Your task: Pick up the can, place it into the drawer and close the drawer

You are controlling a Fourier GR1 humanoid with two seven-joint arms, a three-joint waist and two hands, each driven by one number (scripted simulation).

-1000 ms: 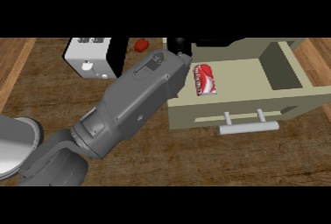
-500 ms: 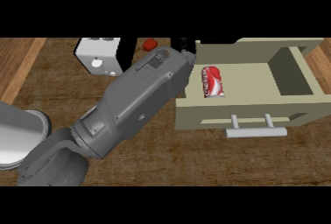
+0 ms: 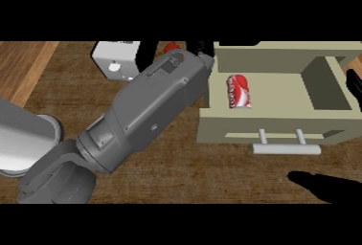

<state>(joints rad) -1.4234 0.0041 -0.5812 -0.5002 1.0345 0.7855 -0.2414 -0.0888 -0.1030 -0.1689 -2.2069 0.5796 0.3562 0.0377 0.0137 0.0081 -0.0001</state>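
The can (image 3: 238, 91) lies inside the open drawer (image 3: 272, 128), at its left; closing comes next; the left hand (image 3: 202, 49) is mostly hidden, I cannot tell its hold; the right hand (image 3: 326, 185), near, looks relaxed; push the handle (image 3: 286, 149) away.

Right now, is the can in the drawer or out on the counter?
In. The can lies on its side on the floor of the open drawer, inside its walls.
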